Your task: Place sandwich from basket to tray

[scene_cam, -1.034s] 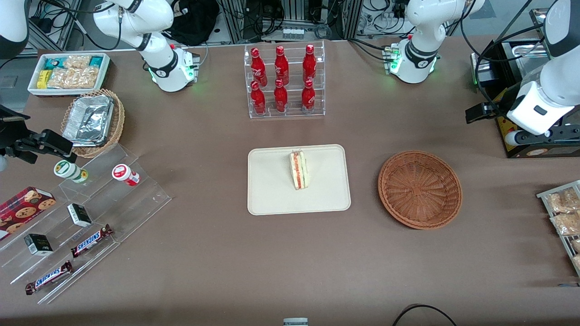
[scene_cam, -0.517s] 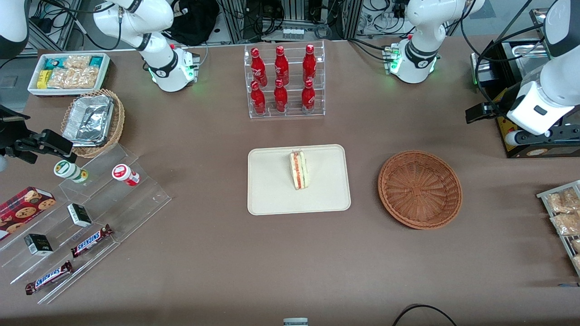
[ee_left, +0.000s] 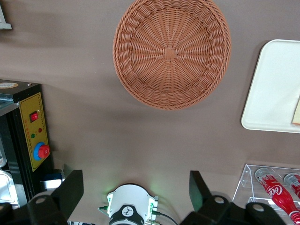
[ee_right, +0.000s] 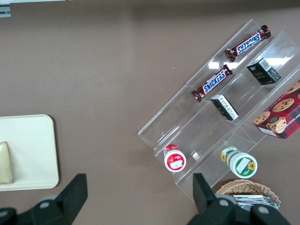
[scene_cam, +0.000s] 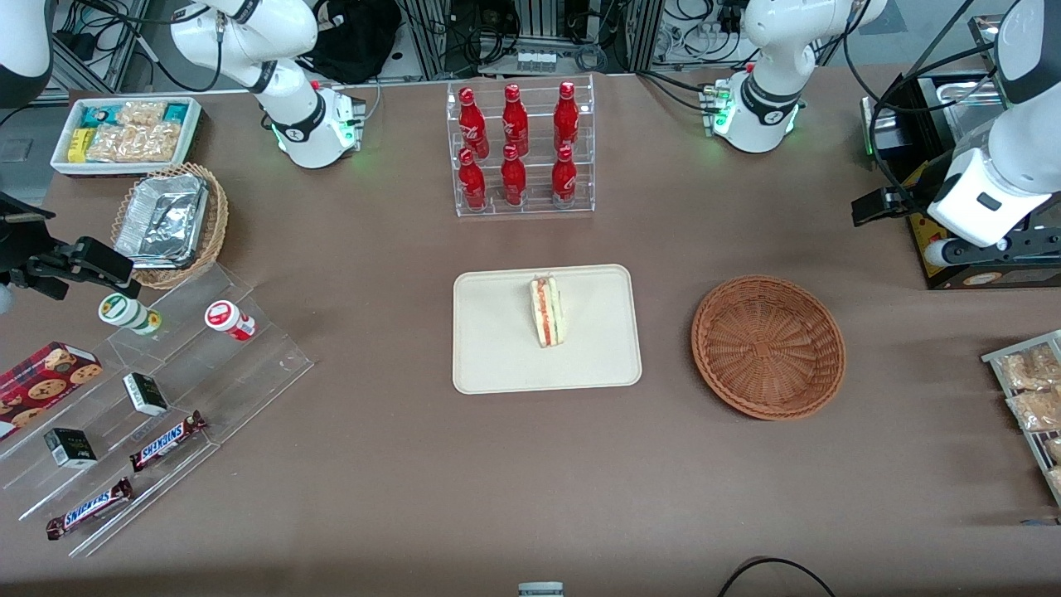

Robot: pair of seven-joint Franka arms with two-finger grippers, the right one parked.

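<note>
Sandwich (scene_cam: 546,312) lies on tray (scene_cam: 497,365), long side pointing away from front camera. Basket (scene_cam: 768,347) empty. Claw (ee_left: 133,199) wide open, holds nothing, high above counter (scene_cam: 530,481) near basket, well apart from sandwich.

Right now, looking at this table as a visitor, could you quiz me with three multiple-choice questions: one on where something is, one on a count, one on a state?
1. Where is the sandwich?
A. in the basket
B. on the tray
C. on the bare table

2. How many red bottles stand in the clear rack?
A. four
B. six
C. eight

3. How is the gripper?
A. open and holding nothing
B. shut on the sandwich
C. shut on a bottle

Answers:
1. B: the sandwich lies on the cream tray, and the basket holds nothing.
2. B: two rows of three.
3. A: in the left wrist view its fingers stand wide apart, high above the table near the basket, with nothing between them.
</note>
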